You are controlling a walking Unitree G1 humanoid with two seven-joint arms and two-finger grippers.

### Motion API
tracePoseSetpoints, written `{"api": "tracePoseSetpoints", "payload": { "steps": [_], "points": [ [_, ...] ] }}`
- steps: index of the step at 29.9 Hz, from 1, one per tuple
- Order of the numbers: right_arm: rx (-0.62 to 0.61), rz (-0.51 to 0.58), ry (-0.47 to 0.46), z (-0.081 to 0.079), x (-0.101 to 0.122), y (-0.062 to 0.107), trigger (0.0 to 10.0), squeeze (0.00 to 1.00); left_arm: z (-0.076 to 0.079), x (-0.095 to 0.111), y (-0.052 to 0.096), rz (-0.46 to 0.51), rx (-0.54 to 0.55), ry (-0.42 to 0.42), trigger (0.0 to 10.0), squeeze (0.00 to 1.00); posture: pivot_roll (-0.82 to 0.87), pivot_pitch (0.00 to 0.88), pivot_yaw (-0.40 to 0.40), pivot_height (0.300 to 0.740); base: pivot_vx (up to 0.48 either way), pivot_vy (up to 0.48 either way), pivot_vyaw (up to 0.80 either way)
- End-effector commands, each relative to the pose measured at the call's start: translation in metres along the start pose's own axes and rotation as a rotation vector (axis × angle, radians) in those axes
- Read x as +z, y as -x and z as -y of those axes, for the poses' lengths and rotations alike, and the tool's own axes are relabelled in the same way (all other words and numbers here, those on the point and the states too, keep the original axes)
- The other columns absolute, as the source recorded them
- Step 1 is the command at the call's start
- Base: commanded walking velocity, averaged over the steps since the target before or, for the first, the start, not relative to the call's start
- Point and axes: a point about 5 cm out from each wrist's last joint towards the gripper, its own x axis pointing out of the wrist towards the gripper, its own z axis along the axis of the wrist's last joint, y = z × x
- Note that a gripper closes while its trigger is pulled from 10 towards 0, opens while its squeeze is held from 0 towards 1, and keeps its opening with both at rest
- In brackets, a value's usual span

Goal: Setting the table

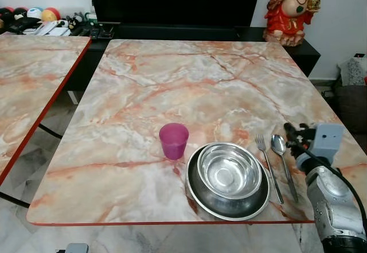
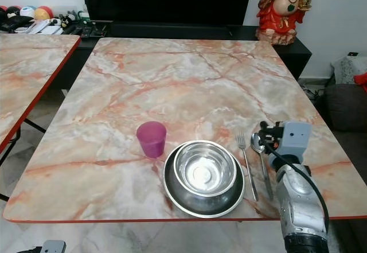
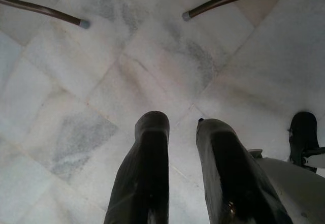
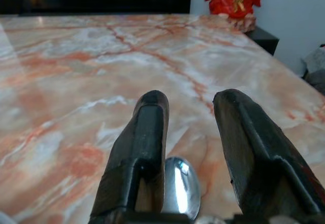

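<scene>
On the marble table (image 1: 189,81) near its front edge a steel bowl (image 1: 228,170) sits inside a steel plate (image 1: 198,191). A pink cup (image 1: 174,140) stands upright just left of them. A fork (image 1: 268,164) and a spoon (image 1: 282,160) lie side by side right of the plate. My right gripper (image 1: 291,135) hovers low at the spoon's bowl (image 4: 181,186), open, with nothing between its fingers (image 4: 144,132). My left gripper (image 3: 183,127) hangs open above the floor.
A second marble table (image 1: 28,75) stands to the left across a narrow gap. A red statue (image 1: 292,6) sits on a dark low cabinet (image 1: 172,32) behind the table. Balls and clutter (image 1: 40,20) lie at the back left. A dark seat (image 1: 352,106) is at the right.
</scene>
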Motion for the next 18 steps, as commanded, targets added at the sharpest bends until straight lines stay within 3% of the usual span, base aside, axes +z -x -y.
{"api": "tracePoseSetpoints", "payload": {
  "steps": [1,10,18],
  "points": [
    [-0.014,0.052,-0.013,0.001,0.009,0.0,10.0,0.0,0.001,-0.007,0.002,-0.029,-0.002,-0.011,10.0,0.0,0.03,0.055,-0.012,0.74,0.0,0.0,0.0],
    [-0.007,0.107,-0.033,-0.007,0.011,0.005,10.0,0.0,-0.004,-0.007,0.003,-0.026,0.009,-0.005,10.0,0.0,0.03,0.02,-0.009,0.74,0.0,0.0,0.0],
    [0.01,0.16,0.01,-0.005,0.023,0.003,10.0,0.0,-0.005,-0.007,0.003,-0.027,0.015,-0.005,10.0,0.0,0.03,0.0,-0.013,0.74,0.0,0.0,0.0]
  ]
}}
